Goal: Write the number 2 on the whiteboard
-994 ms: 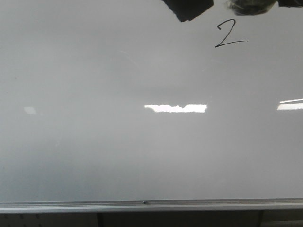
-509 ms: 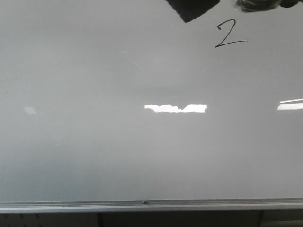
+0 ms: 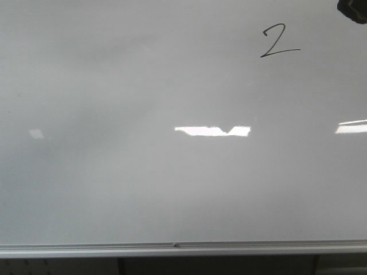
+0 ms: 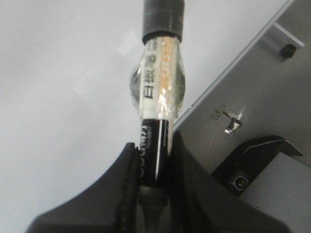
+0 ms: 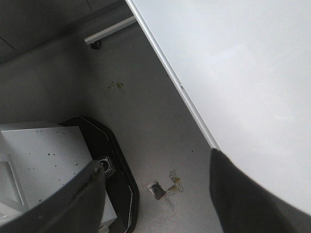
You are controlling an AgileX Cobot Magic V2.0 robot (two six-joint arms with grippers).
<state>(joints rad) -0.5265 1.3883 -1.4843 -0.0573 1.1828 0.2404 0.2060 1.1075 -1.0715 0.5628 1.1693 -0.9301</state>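
The whiteboard [image 3: 143, 172] fills the front view, with its silver rim [image 3: 172, 247] along the lower edge. The number 2 [image 3: 279, 41], thin and black, is written near the upper right. My left gripper [image 4: 153, 141] is shut on a black marker [image 4: 156, 97] wrapped in clear tape, held off the board [image 4: 63, 73] beside its rim. My right gripper [image 5: 155, 162] is open and empty over the floor, next to the board's edge [image 5: 243, 63]. In the front view only a dark arm part [image 3: 352, 8] shows at the top right corner.
Bright light reflections [image 3: 212, 130] lie on the board. Below the rim is grey floor with tape scraps [image 5: 165, 187]. A black base part [image 5: 116, 160] and a white box [image 5: 39, 155] stand near the right gripper. A stand leg with a caster [image 5: 109, 31] lies farther off.
The dark gripper shapes and the taped marker at the top of the front view have moved up and to the right, out of view. The 2 is unchanged.
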